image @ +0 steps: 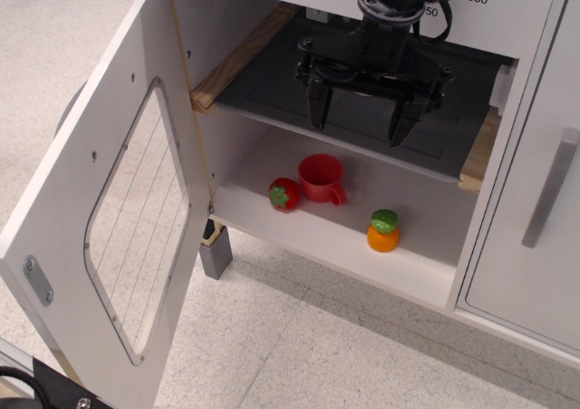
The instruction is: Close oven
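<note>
While the oven [362,155] stands open, its door [118,209] swings far out to the left — the rounded window [136,228] crossed by thin wires, the inner face toward the camera. Right of the door, the black arm [399,1] reaches down from the top edge, and the gripper [362,123] hangs in front of the dark shelf [272,87] with both fingers [319,110] pointing down, spread wide and holding nothing. Below it, on the white floor of the oven, sit a strawberry [284,194], a red cup [323,178] touching it, and an orange vegetable [383,230] apart to the right. Farther right is a plain cabinet door [526,273] with a straight bar handle [550,187]. Speckled pale flooring [299,345] — the surface under the unit — fills the foreground.
</note>
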Robot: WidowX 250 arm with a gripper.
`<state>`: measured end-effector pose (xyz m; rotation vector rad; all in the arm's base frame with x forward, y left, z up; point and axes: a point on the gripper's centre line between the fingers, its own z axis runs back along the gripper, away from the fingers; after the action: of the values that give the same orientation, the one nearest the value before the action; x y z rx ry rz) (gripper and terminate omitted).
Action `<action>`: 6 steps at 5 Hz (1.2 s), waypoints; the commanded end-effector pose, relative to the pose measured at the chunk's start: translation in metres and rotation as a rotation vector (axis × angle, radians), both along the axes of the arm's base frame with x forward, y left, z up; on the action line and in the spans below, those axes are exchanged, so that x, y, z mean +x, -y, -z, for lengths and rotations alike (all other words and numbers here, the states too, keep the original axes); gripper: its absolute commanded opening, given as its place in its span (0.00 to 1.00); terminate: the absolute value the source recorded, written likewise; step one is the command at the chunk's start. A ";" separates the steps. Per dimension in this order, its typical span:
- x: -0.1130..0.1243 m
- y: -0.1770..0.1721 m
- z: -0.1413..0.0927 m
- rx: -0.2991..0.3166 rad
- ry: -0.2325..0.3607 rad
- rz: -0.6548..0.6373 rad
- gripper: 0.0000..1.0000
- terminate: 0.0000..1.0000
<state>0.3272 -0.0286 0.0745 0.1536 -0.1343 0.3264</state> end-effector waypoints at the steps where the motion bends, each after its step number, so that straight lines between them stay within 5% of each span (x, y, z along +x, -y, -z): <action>1: 0.000 0.000 0.000 0.000 0.000 0.000 1.00 0.00; 2: 0.000 -0.037 -0.013 -0.023 0.047 0.016 1.00 0.00; 5: -0.004 -0.139 -0.084 0.033 0.179 0.047 1.00 0.00; 6: 0.000 -0.161 -0.089 0.071 0.173 0.035 1.00 0.00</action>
<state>0.3241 0.1316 0.1467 0.1807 -0.2745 0.2995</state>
